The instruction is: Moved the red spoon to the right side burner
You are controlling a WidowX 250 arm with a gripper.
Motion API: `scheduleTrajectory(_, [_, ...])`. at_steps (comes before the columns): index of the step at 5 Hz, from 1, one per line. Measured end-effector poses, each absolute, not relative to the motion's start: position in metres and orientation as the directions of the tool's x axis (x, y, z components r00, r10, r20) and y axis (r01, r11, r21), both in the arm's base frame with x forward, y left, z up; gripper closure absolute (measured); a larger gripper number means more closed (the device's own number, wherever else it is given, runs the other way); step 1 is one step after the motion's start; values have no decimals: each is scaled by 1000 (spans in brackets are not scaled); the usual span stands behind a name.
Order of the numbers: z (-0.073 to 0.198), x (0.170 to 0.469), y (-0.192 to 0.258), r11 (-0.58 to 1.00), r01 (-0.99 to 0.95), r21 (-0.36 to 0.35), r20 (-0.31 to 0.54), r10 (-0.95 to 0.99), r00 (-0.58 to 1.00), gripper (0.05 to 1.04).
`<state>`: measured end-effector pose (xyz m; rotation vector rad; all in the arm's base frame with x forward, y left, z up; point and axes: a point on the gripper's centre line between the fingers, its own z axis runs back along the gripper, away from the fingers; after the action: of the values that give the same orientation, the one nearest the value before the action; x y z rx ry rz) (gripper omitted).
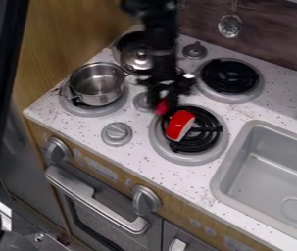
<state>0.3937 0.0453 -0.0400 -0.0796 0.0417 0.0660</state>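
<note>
An open steel pot [98, 84] stands left of the black tool [164, 98] on the speckled white desk [137, 157], and a lidded pot [136, 60] sits behind and to the tool's left, partly hidden by the arm. The tool hangs over the far edge of a coil burner [210, 129], a spot of red at its tip, though whether it is wide, narrow or gripping cannot be told; the red spoon [179, 125] lies on that burner, just below and right of it, with the gray sink [268, 169] farther right.
</note>
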Motion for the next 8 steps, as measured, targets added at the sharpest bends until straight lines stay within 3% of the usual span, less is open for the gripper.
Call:
scheduleTrajectory(1, [-27, 408, 8, 998, 59, -28, 20, -59, 998, 673])
scheduleTrajectory(3, [-17, 426, -1, 999, 34, -30, 98, -31, 995, 673])
scheduleTrajectory(5, [-36, 452, -1, 1000, -29, -6, 104, 29, 994, 673])
scheduleTrajectory(6, [-54, 456, 0, 999, -39, -2, 70, 39, 997, 605])
scheduleTrajectory(7, [-56, 454, 0, 999, -40, 0, 61, 40, 997, 310])
scheduleTrajectory(8, [-54, 441, -2, 999, -32, -2, 41, 32, 999, 88])
